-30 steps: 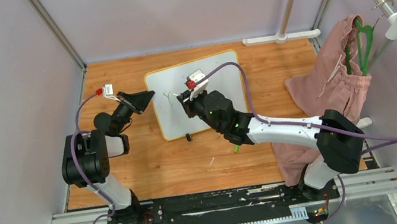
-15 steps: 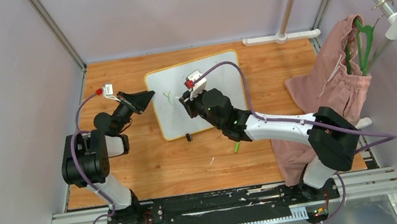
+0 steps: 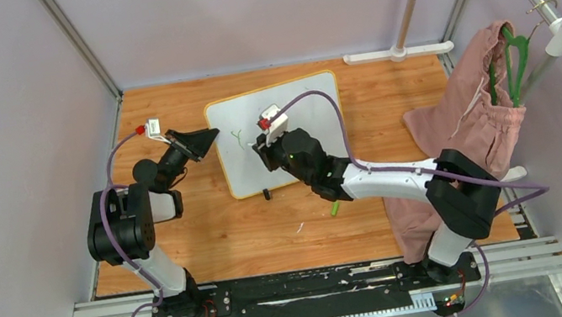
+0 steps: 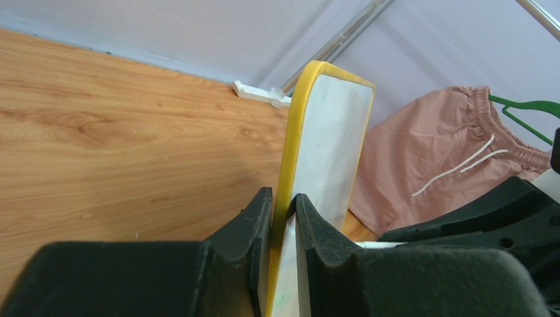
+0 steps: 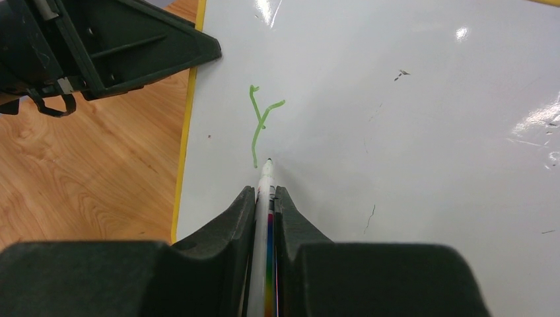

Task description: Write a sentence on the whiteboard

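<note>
The whiteboard [image 3: 312,107], white with a yellow rim, is held upright over the wooden table; it also shows in the right wrist view [image 5: 409,132] and edge-on in the left wrist view [image 4: 330,132]. My left gripper [image 3: 206,139] is shut on its left edge [image 4: 284,205]. My right gripper [image 3: 265,146] is shut on a white marker [image 5: 264,198] with a rainbow stripe. The marker's tip [image 5: 269,160] is at the board, just right of the foot of a green "Y" [image 5: 261,122]. Of the sentence only this "Y" [image 3: 237,136] shows.
A small black piece [image 3: 266,194] sits at the board's near edge. A green cap [image 3: 334,210] lies by the right arm. A pink garment [image 3: 467,120] on a green hanger [image 3: 514,58] hangs at right. A white stand base [image 3: 397,52] is at the back wall.
My right gripper with the marker has moved slightly down along the board, beside the green "Y". The left gripper and the board have not moved.
</note>
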You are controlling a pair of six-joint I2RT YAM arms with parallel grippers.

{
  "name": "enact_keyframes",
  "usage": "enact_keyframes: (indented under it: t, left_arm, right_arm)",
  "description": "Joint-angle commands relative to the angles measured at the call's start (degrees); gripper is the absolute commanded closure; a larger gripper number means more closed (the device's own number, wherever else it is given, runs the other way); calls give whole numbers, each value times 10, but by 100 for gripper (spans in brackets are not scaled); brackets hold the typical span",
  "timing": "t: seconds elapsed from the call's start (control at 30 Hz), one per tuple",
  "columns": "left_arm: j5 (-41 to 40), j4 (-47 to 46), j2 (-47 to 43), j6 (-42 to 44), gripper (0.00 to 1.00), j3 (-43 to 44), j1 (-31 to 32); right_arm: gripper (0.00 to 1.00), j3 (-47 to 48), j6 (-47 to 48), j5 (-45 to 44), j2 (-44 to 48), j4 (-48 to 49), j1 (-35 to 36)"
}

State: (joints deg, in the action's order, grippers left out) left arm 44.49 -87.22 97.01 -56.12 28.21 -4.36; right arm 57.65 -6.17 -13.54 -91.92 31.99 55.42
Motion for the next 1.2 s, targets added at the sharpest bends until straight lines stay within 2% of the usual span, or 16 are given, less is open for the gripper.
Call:
enact_keyframes:
  t: [0.0,0.53,1.17]
  left_arm:
    - [17,-21,-8,6,100,-4,12]
    - [17,-21,-10,5,100,-4,13]
    - [18,-21,-13,5,100,-4,13]
  right_arm:
    - [100,19,0,-19,-14,2,-6]
    - [100,32,5,-29,-27,0,-6]
    - [100,-18,-1,-33,-5,-5,-7]
